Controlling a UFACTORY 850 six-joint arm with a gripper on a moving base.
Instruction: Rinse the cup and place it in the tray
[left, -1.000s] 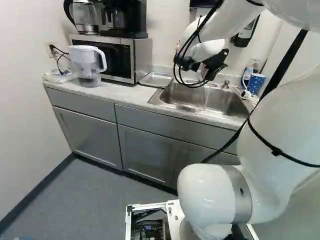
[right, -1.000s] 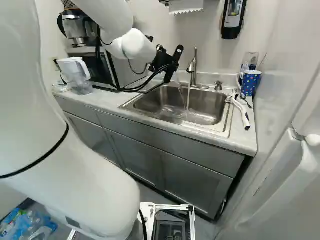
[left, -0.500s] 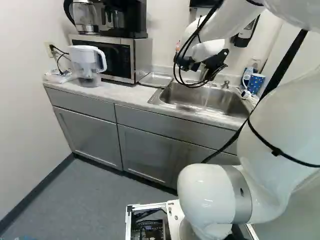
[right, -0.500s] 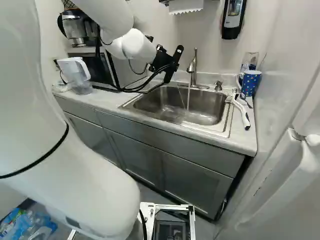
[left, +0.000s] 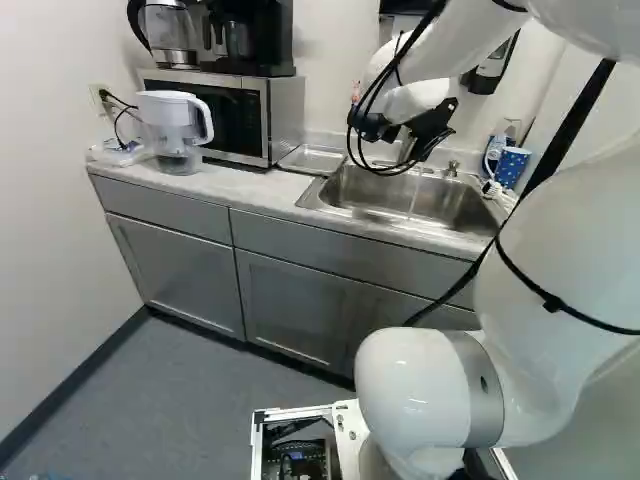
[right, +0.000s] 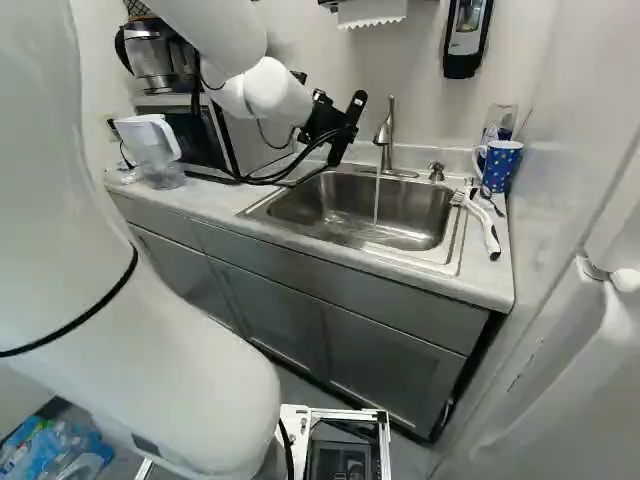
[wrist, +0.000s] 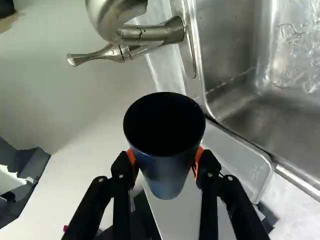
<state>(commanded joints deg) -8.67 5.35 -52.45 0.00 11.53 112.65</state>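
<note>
While water (right: 376, 200) runs in a thin stream from the faucet (right: 386, 130) down into the steel sink (right: 345, 215), the black gripper (right: 343, 130) hangs over by the sink's back corner, on the microwave's side. From where I stand, the wrist view settles what it's doing: it's pinching the dark blue cup (wrist: 167, 175), one orange pad (wrist: 198, 161) pressed to each side. The cup's round mouth faces the wrist camera, and its inside looks black, so I can't tell whether anything is in there. I can't tell how it's tilted in the room, either. It's away from the stream.

The shallow metal tray (left: 312, 159) lies on the counter (left: 255, 190), between the microwave (left: 230, 118) and the sink, and the cup isn't in it. A coffee maker (left: 250, 40) sits on top of the microwave, and a clear pitcher with a white lid (left: 172, 125) stands in front of it, near the wall.

At the sink's other side, I see a blue spotted mug (right: 501, 168) standing on the counter, with a white-and-black brush (right: 487, 230) lying just beside it.
</note>
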